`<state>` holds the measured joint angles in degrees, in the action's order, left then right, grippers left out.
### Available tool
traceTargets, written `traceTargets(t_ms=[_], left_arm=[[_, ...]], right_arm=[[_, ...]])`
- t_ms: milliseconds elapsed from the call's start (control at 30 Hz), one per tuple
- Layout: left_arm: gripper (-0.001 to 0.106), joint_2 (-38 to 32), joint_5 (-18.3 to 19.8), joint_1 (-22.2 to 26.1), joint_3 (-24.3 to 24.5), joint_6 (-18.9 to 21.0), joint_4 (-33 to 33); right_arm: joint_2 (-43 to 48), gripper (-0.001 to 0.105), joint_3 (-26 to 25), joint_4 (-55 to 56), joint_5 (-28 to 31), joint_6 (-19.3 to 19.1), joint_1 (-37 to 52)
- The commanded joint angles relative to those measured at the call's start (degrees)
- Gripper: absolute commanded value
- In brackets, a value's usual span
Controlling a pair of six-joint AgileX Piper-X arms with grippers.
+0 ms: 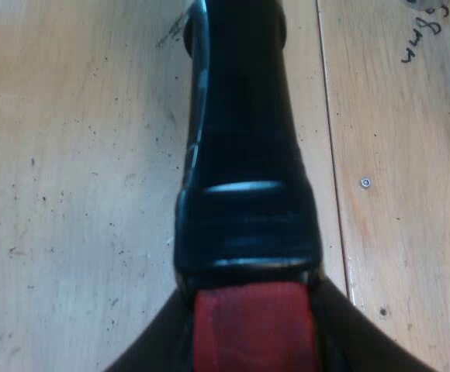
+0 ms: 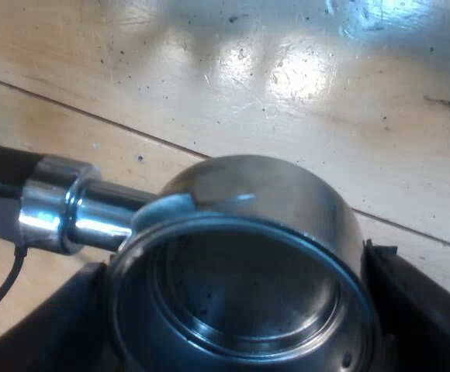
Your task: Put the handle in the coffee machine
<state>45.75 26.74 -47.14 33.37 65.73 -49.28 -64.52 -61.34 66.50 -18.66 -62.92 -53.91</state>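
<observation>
The holder's dark handle (image 1: 240, 116) runs away from my left gripper (image 1: 252, 345) over the wooden table. Its red end (image 1: 252, 325) sits between the black fingers (image 1: 151, 353), which are shut on it. In the right wrist view the holder's round metal basket (image 2: 287, 201) faces up, empty and shiny, with its chrome neck (image 2: 62, 213) leading to the dark handle (image 2: 0, 167). My right gripper (image 2: 240, 310) is shut on the basket, one black finger (image 2: 423, 310) pressed against each side of it.
A light wooden table (image 1: 70, 155) with seams between its boards lies under the holder. A small metal nut (image 1: 365, 183) rests on the wood beside the handle, and some dark handwriting (image 1: 423, 31) marks the board farther off.
</observation>
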Motion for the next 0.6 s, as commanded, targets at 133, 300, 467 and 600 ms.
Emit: traceTargets(t_ms=[133,300,467,600], left_arm=[[0.000,-0.29,2.51,-0.01,0.08,-0.28,1.05],[0.000,-0.29,4.40,-0.01,0.08,-0.28,1.19],[0.000,-0.29,4.40,-0.01,0.08,-0.28,1.19],[0.000,-0.29,4.40,-0.01,0.08,-0.28,1.19]], right_arm=[[0.50,0.019,-1.01,-2.39,-3.00,-1.30,-0.07],[0.50,0.082,-1.01,-2.36,-2.58,-1.64,-0.07],[0.50,0.099,-1.01,-2.36,-2.26,-1.75,-0.07],[0.50,0.098,-1.01,-2.36,0.04,-2.05,-0.07]])
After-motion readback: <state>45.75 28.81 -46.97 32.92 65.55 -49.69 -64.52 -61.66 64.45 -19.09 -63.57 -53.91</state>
